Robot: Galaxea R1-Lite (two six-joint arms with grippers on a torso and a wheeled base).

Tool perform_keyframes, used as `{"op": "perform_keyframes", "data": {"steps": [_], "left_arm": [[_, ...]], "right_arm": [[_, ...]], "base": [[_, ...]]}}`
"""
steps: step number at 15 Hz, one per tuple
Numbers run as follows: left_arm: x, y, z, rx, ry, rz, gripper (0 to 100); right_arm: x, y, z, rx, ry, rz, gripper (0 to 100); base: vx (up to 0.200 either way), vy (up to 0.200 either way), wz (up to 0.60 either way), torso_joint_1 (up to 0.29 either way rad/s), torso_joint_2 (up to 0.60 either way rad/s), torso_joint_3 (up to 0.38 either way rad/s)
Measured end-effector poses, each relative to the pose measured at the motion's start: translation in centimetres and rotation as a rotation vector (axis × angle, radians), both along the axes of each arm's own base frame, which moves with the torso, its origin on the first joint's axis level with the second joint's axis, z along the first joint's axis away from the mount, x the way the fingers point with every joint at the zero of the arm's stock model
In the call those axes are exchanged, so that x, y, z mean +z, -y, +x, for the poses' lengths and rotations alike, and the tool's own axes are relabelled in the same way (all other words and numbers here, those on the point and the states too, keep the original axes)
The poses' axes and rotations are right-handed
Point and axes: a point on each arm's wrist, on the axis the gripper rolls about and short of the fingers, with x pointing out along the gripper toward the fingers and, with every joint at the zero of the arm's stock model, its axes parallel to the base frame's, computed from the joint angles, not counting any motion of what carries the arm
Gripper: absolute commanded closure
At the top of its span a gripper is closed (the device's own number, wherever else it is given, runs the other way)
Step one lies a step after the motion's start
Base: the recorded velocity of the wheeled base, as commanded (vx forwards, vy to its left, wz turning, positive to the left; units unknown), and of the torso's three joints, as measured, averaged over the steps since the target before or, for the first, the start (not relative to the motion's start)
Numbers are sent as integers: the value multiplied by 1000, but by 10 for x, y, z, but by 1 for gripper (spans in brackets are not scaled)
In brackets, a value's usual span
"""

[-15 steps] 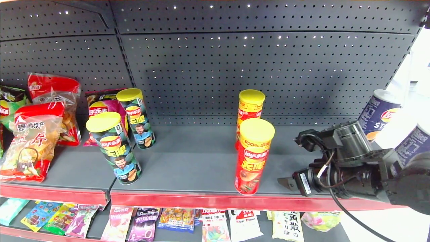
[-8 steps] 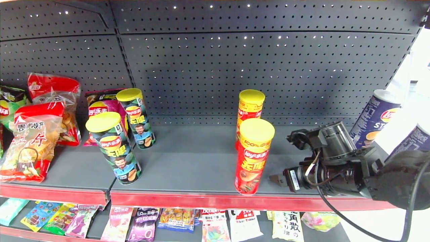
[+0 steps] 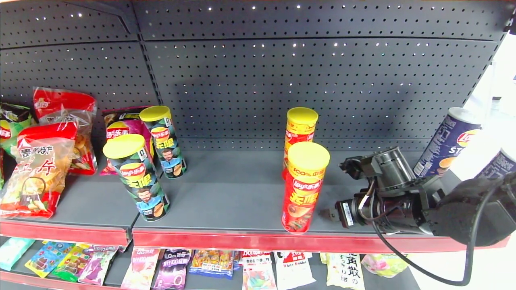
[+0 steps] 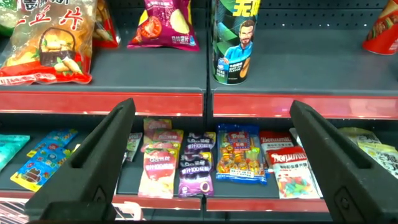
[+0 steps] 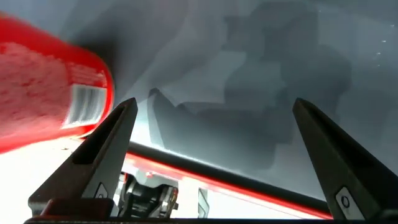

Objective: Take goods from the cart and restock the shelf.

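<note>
Two red chip cans with yellow lids stand on the grey shelf [image 3: 234, 193], one at the front edge [image 3: 304, 189] and one behind it [image 3: 300, 127]. My right gripper [image 3: 329, 213] hovers low over the shelf just right of the front red can, pointing at it. In the right wrist view the gripper [image 5: 214, 106] is open, and the red can [image 5: 50, 99] lies to one side of its fingers, not between them. My left gripper [image 4: 211, 109] is open and empty, facing the shelf front below a green-black can [image 4: 233, 40].
Two green-black cans [image 3: 137, 179] [image 3: 163, 141] and several snack bags [image 3: 36, 173] fill the shelf's left part. Blue cans [image 3: 451, 139] [image 3: 498, 163] lean at the right end. Candy packets [image 3: 213, 264] lie on the lower shelf. Bare shelf lies between the can groups.
My right arm has slid left along the shelf's front, bringing its gripper closer to the front red can. The cans have stayed in place.
</note>
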Motion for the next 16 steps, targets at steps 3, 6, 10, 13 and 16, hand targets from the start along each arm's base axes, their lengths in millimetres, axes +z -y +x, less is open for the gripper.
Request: {"op": "perform_keyframes", "data": {"steps": [3,6,10,13,16], "left_arm": [[0,0,0,0,0,0,0],[0,0,0,0,0,0,0],[0,0,0,0,0,0,0],[0,0,0,0,0,0,0],[0,0,0,0,0,0,0]], "right_arm": [[-1,-2,6,-15,6,-1,0],[-2,-8,9,-3,20,7,0],[-6,-14,6,19,10,1,0],[-6,-16,6,24,9,0,0],[-6,-21,5,40,10,2,0]], "base": [[0,0,0,0,0,0],[0,0,0,0,0,0],[0,0,0,0,0,0],[0,0,0,0,0,0],[0,0,0,0,0,0]]}}
